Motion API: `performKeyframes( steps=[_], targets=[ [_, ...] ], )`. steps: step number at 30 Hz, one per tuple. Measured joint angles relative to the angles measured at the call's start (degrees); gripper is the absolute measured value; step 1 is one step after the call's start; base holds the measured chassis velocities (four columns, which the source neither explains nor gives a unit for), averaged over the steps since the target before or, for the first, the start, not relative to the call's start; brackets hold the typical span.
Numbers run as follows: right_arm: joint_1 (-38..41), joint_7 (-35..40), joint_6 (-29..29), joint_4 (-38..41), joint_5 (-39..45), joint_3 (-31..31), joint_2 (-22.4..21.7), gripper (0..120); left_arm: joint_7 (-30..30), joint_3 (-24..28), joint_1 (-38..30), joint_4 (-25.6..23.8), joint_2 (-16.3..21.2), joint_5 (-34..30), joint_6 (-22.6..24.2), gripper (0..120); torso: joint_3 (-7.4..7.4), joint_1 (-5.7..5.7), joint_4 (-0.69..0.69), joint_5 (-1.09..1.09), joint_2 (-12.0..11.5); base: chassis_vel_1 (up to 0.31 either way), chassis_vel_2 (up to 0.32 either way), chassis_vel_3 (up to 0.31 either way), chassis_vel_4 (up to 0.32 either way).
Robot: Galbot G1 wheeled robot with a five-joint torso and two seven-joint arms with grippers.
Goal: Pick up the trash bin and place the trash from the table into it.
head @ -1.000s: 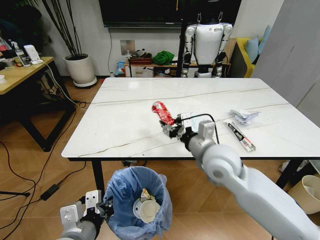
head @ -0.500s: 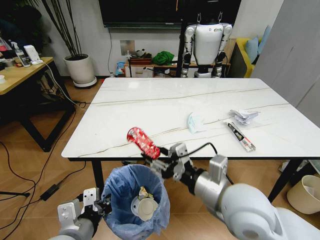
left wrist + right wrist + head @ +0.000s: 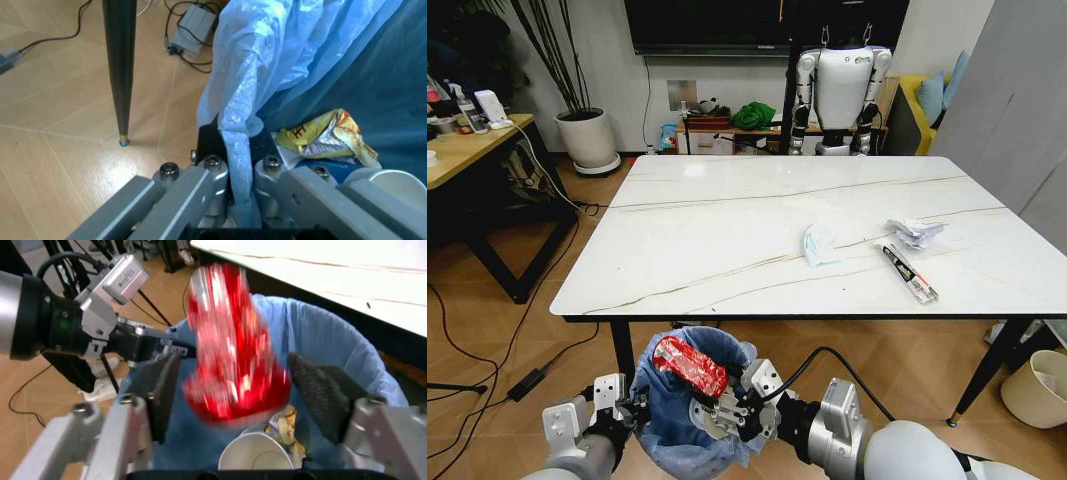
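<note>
Bin (image 3: 695, 400) sits below the table (image 3: 727, 210) edge, its bag rim pinched by the left gripper (image 3: 617, 415), with a cup (image 3: 257, 457) and yellow wrapper (image 3: 327, 135) already inside. The right gripper (image 3: 243, 390), jaws spread, lets a red can (image 3: 689, 366) fall over it. Mask (image 3: 817, 243), paper (image 3: 915, 232) and long wrapper (image 3: 911, 272) remain on top.

Can (image 3: 689, 366) seemingly above bin (image 3: 655, 432)

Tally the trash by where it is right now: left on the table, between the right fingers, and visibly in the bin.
On the table: 3
Red can over the trash bin, between right end effector fingers: 1
In bin: paper cup, yellow wrapper: 2
Total: 6
</note>
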Motion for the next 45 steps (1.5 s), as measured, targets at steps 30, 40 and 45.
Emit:
performKeyframes(
  steps=[30, 40, 45],
  targets=[
    [10.5, 16.3, -2.0, -12.4, 21.2, 23.3, 6.0, 100, 0.1, -1.0, 1.5, 0.0, 0.1, 0.0, 0.0, 0, 0.0, 0.0, 0.0, 0.0, 0.0, 0.0, 0.0, 0.0, 0.0],
    [18.1, 16.3, -1.8, -29.1, 21.2, 23.4, 8.0, 100, 0.2, -1.7, 2.5, 0.0, -0.2, 0.0, 0.0, 0, 0.01, 0.01, -0.01, 0.0, 0.0, 0.0, 0.0, 0.0, 0.0],
    [22.2, 17.0, -1.7, -32.5, 21.4, 20.3, 9.3, 100, 0.2, -1.4, 2.7, 0.0, -0.5, 0.4, 0.0, 0, 0.01, 0.01, 0.0, -0.01, 0.0, 0.0, 0.0, 0.0, 0.0]
  ],
)
